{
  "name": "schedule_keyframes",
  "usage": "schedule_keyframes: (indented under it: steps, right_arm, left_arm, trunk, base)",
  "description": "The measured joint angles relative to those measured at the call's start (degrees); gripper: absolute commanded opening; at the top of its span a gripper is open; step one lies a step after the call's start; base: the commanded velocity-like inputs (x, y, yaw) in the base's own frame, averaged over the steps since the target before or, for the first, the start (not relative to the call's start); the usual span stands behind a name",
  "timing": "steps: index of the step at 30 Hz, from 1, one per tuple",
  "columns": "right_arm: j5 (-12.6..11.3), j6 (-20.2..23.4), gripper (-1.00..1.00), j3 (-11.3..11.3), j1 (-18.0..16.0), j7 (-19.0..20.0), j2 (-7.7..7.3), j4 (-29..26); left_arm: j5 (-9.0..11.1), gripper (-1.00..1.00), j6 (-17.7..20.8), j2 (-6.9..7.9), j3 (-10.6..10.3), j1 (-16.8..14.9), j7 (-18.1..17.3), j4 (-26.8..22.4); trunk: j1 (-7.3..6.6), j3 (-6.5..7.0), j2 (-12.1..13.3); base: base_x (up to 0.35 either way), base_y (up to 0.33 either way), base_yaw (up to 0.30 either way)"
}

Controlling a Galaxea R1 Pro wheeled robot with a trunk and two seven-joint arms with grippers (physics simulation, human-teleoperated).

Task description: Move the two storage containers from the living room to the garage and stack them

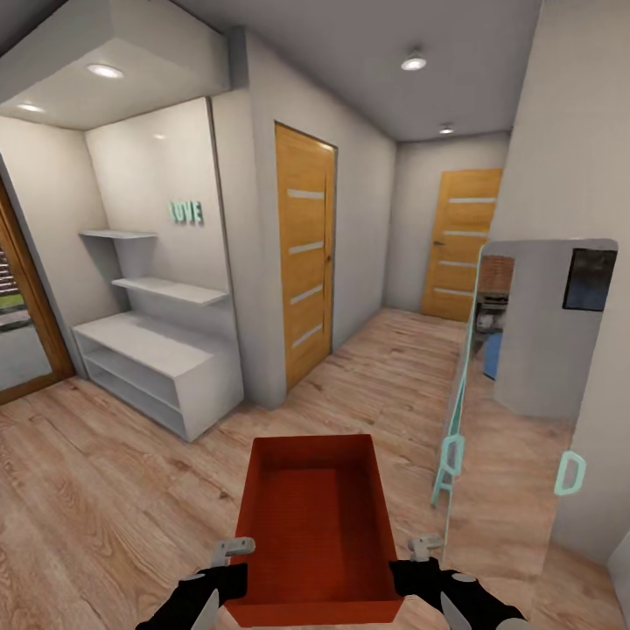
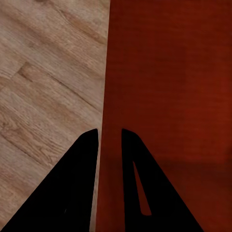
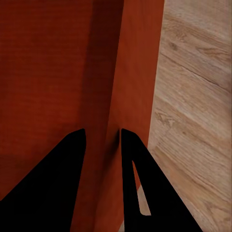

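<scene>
Head view: storage container (image 1: 319, 525) at bottom centre, above wood-plank floor (image 1: 105, 490), open side up, long axis pointing away toward hallway. Left gripper (image 1: 229, 567) and right gripper (image 1: 420, 564) at its side walls.
Left wrist view: left gripper (image 2: 109, 140) fingers pinching container wall (image 2: 164, 87).
Right wrist view: right gripper (image 3: 103, 140) fingers pinching opposite wall (image 3: 135, 82).

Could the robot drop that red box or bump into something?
Maybe. Each hand, left hand and right hand, pinches only a thin side wall of the storage container, so it could slip or tilt. The mirror stands close on the right, so the box or arm might bump it.
</scene>
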Motion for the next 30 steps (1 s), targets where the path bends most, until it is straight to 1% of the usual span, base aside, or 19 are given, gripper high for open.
schedule_keyframes:
  steps: [22, 30]
  right_arm:
    - [0.0, 0.0, -1.00, 0.0, 0.0, 0.0, 0.00, 0.0]
    - [0.0, 0.0, -1.00, 0.0, 0.0, 0.0, 0.00, 0.0]
  left_arm:
    - [0.0, -1.00, 0.0, -0.01, 0.0, 0.0, 0.0, 0.0]
    - [0.0, -1.00, 0.0, 0.00, 0.0, 0.0, 0.0, 0.0]
  trunk:
    - [0.00, 0.00, 0.0]
    - [0.00, 0.00, 0.0]
  base:
    - [0.315, 0.083, 0.000]
    - [0.314, 0.014, 0.000]
